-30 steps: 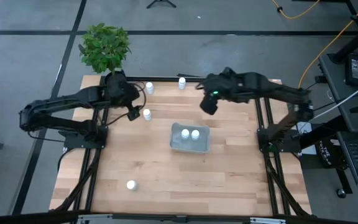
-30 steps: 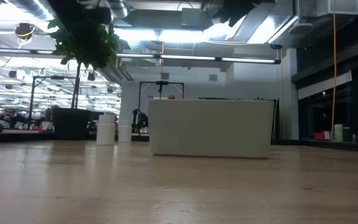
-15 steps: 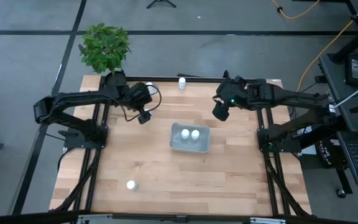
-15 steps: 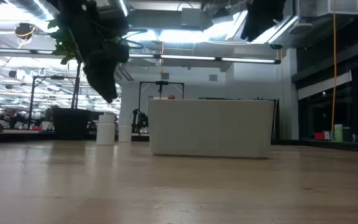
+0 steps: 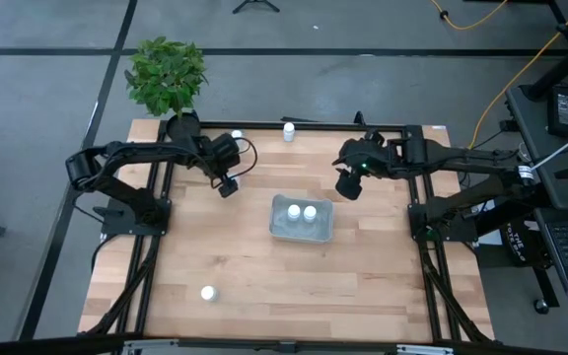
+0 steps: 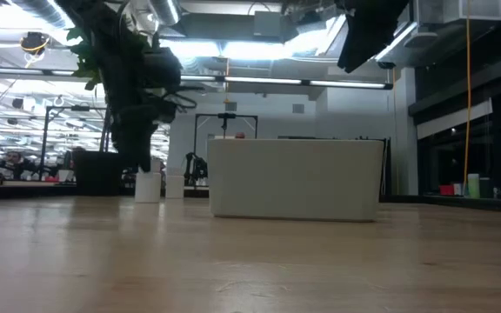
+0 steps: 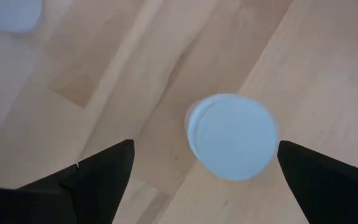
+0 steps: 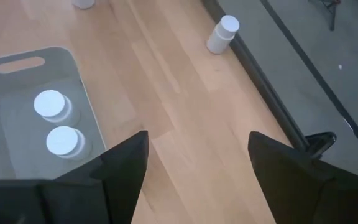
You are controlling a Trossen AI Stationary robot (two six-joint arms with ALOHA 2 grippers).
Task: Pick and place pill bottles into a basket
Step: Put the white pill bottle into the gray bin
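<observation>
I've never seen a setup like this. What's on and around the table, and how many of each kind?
Pill bottles: 6 (two in the basket, one beneath the left claw, three standing loose)
Basket: 1
Potted plant: 1
Robot arms: 2
Total: 10
</observation>
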